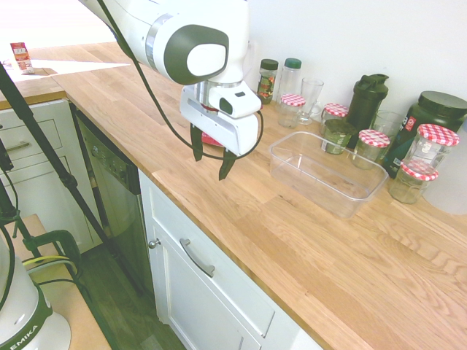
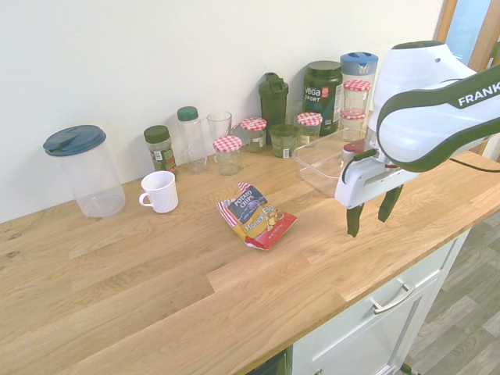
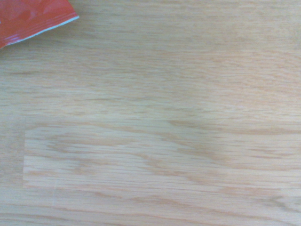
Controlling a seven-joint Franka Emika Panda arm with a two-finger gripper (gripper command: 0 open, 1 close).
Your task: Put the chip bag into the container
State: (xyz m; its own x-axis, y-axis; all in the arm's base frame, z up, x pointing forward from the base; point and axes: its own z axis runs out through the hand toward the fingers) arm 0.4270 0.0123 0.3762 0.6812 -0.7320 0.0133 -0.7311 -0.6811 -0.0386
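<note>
The chip bag (image 2: 256,215) lies flat on the wooden counter, red with a yellow-orange picture and a white-blue end. In the first exterior view only a red sliver of the chip bag (image 1: 211,139) shows behind the gripper's fingers. One red corner of the chip bag (image 3: 33,16) shows in the wrist view. My gripper (image 2: 370,212) hangs open a little above the counter, nearer its front edge than the bag and the container, with nothing between its fingers. The clear rectangular container (image 1: 326,191) stands empty, and the arm partly covers the container (image 2: 319,166) in the second exterior view.
Jars with red-checked lids (image 1: 436,144), a dark shaker bottle (image 1: 366,100), a drinking glass (image 1: 310,98) and spice bottles (image 1: 268,79) line the wall behind the container. A white mug (image 2: 160,191) and a tall clear jug with a blue lid (image 2: 82,168) stand beyond the bag.
</note>
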